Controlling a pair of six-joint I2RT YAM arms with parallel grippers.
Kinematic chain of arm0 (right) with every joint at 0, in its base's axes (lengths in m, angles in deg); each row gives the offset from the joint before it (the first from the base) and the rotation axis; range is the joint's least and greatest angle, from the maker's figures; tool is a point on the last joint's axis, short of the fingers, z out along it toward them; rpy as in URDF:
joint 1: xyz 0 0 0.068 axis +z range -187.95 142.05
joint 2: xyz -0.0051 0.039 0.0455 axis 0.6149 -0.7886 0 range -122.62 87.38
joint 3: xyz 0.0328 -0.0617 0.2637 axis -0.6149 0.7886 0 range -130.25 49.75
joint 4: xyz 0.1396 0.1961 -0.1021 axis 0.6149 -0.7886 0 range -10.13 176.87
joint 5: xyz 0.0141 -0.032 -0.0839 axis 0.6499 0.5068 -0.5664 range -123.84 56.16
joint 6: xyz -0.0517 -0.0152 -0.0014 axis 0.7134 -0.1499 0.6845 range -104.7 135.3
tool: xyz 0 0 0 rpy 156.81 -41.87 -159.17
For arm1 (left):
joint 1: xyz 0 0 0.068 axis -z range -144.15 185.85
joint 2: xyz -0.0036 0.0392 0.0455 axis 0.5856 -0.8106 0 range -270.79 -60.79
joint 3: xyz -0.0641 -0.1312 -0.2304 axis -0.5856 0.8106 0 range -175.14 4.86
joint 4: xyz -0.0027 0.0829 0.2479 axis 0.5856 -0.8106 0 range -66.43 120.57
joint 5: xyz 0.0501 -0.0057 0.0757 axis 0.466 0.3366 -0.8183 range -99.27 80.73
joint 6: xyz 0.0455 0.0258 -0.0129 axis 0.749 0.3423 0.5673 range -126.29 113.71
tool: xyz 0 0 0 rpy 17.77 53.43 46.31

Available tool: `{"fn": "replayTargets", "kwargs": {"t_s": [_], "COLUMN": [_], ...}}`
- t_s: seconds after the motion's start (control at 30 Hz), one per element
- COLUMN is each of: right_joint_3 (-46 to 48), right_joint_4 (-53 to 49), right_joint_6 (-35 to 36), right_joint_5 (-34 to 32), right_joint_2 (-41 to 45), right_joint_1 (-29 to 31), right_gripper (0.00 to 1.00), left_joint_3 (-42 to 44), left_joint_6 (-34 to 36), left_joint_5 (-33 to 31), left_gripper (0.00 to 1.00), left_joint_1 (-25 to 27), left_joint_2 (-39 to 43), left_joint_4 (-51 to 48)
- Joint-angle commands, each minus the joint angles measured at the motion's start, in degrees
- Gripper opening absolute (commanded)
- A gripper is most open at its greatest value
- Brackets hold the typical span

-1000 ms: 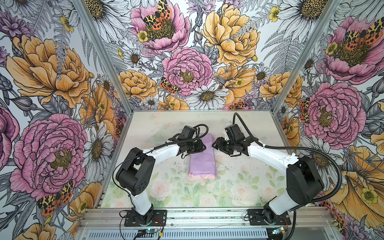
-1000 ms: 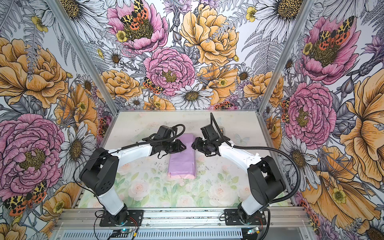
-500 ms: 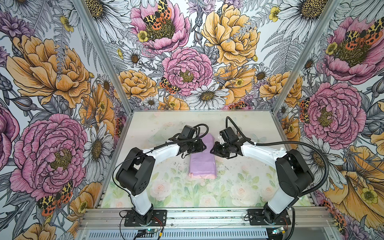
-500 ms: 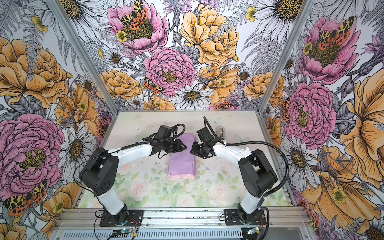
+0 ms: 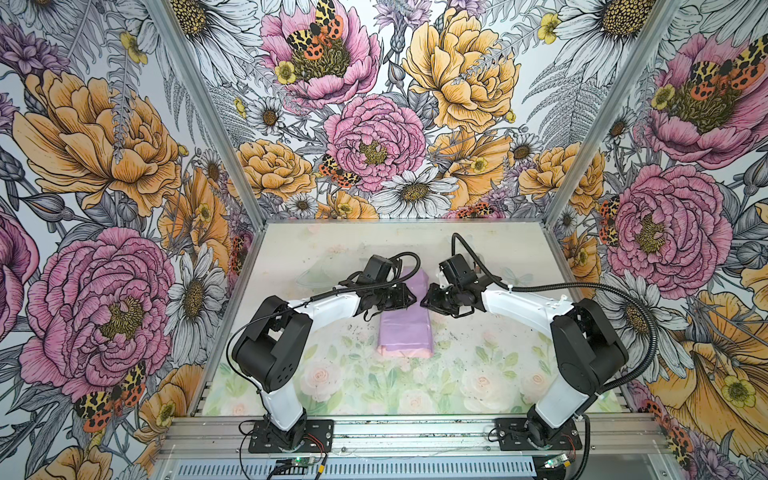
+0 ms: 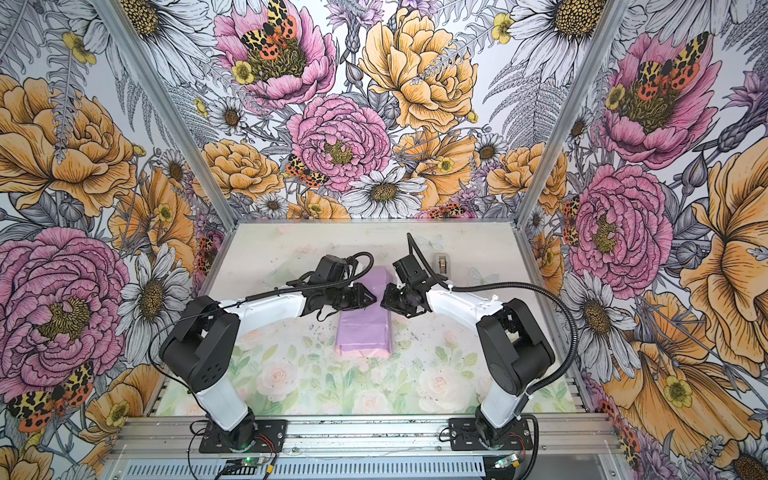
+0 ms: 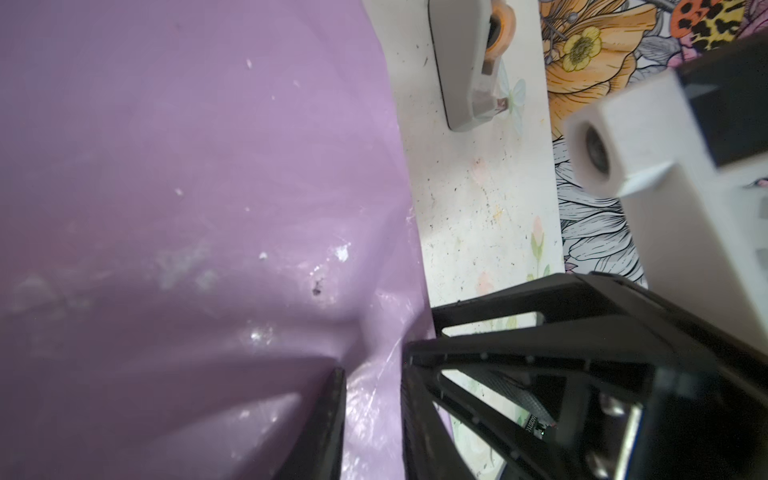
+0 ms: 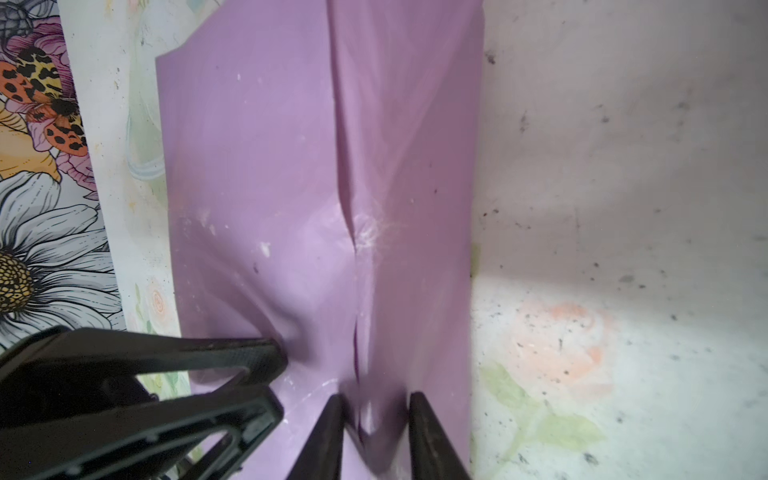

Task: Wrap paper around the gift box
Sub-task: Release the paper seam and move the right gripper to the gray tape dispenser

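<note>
**Arms meet across a near-to-far parcel**

The small flat gift box [image 5: 405,330], hidden under its thin lilac paper sheet [image 5: 405,352], lies mid tabletop [image 5: 478,374], long axis near to far. The left end effector [image 7: 370,395] and right end effector [image 8: 374,424] face each other across its far half, equally close, each nipping a paper ridge.

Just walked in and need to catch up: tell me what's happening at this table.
Both arms work on one lilac bundle on the table: the paper folded over the hidden gift box. The left gripper pinches its edge; the right gripper pinches a raised fold at the seam. A grey tape dispenser sits untouched farther back.
</note>
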Motion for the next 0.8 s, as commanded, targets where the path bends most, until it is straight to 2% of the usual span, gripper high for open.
{"fn": "replayTargets", "kwargs": {"t_s": [0.0,0.1,0.3,0.53,0.77], "right_joint_3": [0.2,0.1,-0.9,-7.9,-13.7], "right_joint_4": [-1.0,-1.1,-3.2,-8.0,-8.9], "right_joint_6": [1.8,4.8,13.5,30.7,38.5], "right_joint_5": [-5.0,-6.3,-0.2,6.7,11.7], "right_joint_2": [3.8,8.3,11.1,3.3,-5.9], "right_joint_1": [-0.4,-3.2,-15.2,-27.3,-35.7], "right_gripper": [0.35,0.4,0.43,0.43,0.4], "left_joint_3": [3.2,4.0,4.5,5.6,6.1], "left_joint_6": [1.2,1.5,2.3,1.8,0.5], "left_joint_5": [-0.9,-0.6,-0.7,-0.9,-1.0], "left_gripper": [0.25,0.25,0.25,0.25,0.26], "left_joint_1": [0.1,0.2,0.1,0.0,0.2], "left_joint_2": [-0.4,-0.9,-0.4,0.3,0.3], "left_joint_4": [0.4,0.4,-0.6,0.1,1.3]}}
